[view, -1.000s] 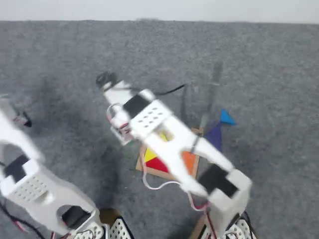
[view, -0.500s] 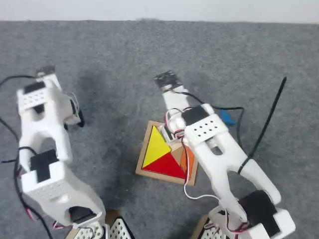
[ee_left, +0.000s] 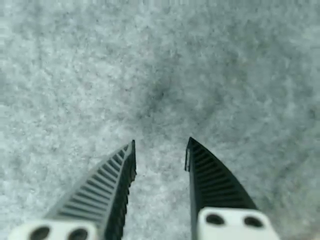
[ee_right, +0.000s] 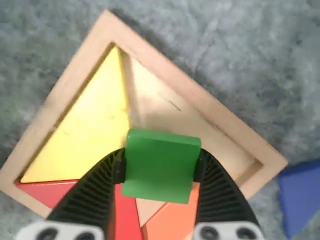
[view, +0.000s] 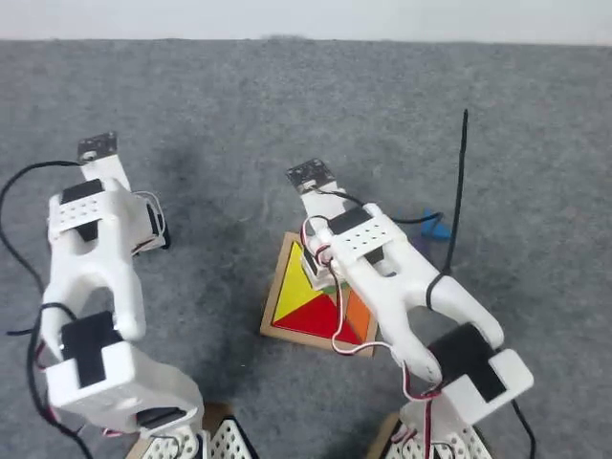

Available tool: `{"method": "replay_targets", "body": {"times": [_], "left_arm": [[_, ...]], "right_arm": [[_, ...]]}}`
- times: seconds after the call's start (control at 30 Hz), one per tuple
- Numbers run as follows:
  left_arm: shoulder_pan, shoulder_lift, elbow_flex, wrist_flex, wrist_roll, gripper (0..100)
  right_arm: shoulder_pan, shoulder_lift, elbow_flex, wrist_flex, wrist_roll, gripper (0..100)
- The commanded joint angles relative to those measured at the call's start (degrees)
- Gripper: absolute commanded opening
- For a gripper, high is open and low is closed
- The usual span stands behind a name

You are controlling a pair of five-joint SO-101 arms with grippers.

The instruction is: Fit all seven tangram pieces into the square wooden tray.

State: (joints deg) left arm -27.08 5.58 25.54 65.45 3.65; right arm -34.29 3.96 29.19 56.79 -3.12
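Since the last frame my right gripper [ee_right: 159,159] has slid left above the square wooden tray [ee_right: 216,116], grasping the green square piece [ee_right: 160,167]; left gripper [ee_left: 160,150] gapes empty over grey carpet [ee_left: 75,60]; lowered skewed, I fear it jams against the yellow triangular piece [ee_right: 92,131].

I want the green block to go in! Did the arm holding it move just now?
Yes. Seen from above, the right gripper holding the green piece has shifted left over the wooden tray, hiding more of the yellow triangle.
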Motion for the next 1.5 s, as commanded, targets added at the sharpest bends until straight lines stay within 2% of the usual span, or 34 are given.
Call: {"method": "replay_targets", "body": {"times": [0.0, 0.13, 0.53, 0.77, 0.97, 1.13, 1.37, 1.47], "left_arm": [[0.4, -3.3, -0.4, -0.8, 0.6, 15], [0.4, -3.3, -0.5, -0.8, 0.6, 15], [0.4, -3.3, -0.6, -0.8, 0.6, 15], [0.5, -3.3, -0.3, -1.9, 0.6, 15], [0.5, -3.3, -0.3, -1.9, 0.6, 15], [0.5, -3.3, -0.3, -1.8, 0.6, 15], [0.6, -3.3, -0.3, -1.9, 0.6, 15], [0.6, -3.3, -0.3, -1.9, 0.6, 15]], "right_arm": [[-0.5, 0.2, -2.6, -0.8, 2.3, 11.2], [-0.6, 0.2, -3.3, -0.9, 2.5, 19.5], [-0.7, 0.7, -5.5, -1.8, 5.3, 20.9], [-0.8, 0.7, -5.5, -3.6, 6.9, 26.5], [-3.3, 0.8, -5.4, -4.7, 6.4, 26.4], [-2.0, -0.8, -5.6, -4.3, 6.5, 26.4], [2.3, -15.4, -0.5, -4.9, 6.4, 26.1], [3.5, -22.1, 5.3, -5.9, 6.6, 18.0]]}}
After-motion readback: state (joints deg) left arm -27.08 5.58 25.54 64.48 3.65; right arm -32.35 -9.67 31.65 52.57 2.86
